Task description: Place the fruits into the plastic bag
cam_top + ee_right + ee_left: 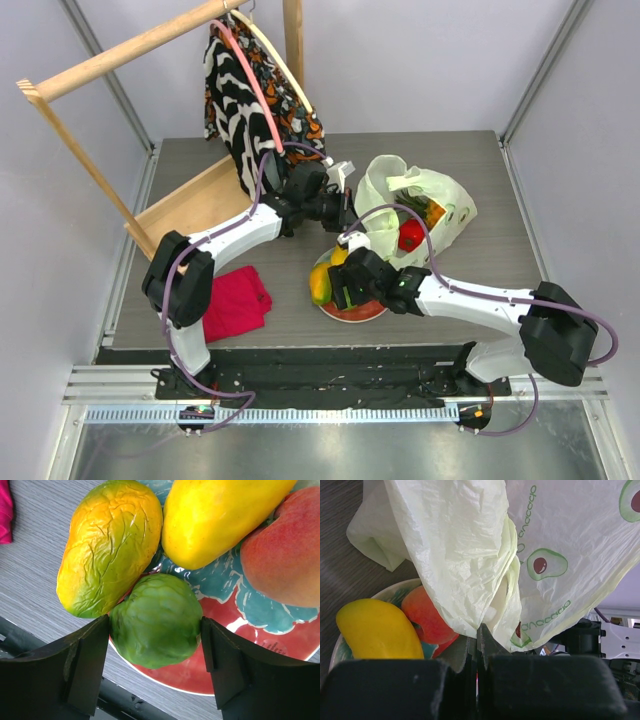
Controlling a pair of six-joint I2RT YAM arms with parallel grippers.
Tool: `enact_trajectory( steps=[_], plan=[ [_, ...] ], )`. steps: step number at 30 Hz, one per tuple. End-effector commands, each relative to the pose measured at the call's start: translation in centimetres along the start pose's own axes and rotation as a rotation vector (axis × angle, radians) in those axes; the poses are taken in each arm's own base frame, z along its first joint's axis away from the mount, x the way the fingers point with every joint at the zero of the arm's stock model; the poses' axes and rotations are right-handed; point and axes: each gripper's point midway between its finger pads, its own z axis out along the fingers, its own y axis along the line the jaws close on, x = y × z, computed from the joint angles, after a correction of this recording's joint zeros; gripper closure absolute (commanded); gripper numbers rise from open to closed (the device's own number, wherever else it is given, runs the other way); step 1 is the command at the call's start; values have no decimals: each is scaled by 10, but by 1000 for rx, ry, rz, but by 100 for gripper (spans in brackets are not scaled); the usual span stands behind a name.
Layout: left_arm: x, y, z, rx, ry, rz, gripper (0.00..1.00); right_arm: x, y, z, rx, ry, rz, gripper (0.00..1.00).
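Note:
The pale yellow-green plastic bag [425, 200] lies at the back right, with the red pepper [410, 236] and an orange fruit inside. My left gripper [347, 212] is shut on the bag's edge [470, 555] and holds it up over the plate. My right gripper [345, 288] is low over the red plate [240, 660], and its two fingers touch both sides of the green round fruit [156, 620]. On the plate beside it lie a yellow-green mango [110, 545], a yellow mango [220, 515] and a peach [285, 555].
A folded red cloth [237, 300] lies left of the plate. A wooden rack [180, 205] with a black-and-white patterned garment [250, 90] stands at the back left. The table's front edge runs just below the plate.

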Motion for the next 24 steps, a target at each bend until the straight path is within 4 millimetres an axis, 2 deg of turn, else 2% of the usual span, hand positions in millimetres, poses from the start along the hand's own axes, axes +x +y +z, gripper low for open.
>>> enact_trajectory(
  steps=[1, 4, 7, 11, 17, 24],
  plan=[
    [-12, -14, -11, 33, -37, 45, 100, -5, 4, -1, -2, -22, 39, 38],
    [-11, -13, -10, 34, -34, 40, 100, -4, 1, -4, 9, -17, 37, 55],
    [-11, -14, -11, 34, -35, 44, 100, -7, -2, -9, 20, -24, 33, 65],
    [-11, -9, -11, 13, -36, 49, 100, -18, 5, -24, -16, -47, 10, 67],
    [-11, -8, -10, 8, -31, 52, 100, -39, 26, -59, -128, -120, -27, 80],
    [-10, -4, -11, -16, -28, 61, 100, -63, 45, -97, -273, -244, -16, 80]
  ],
)
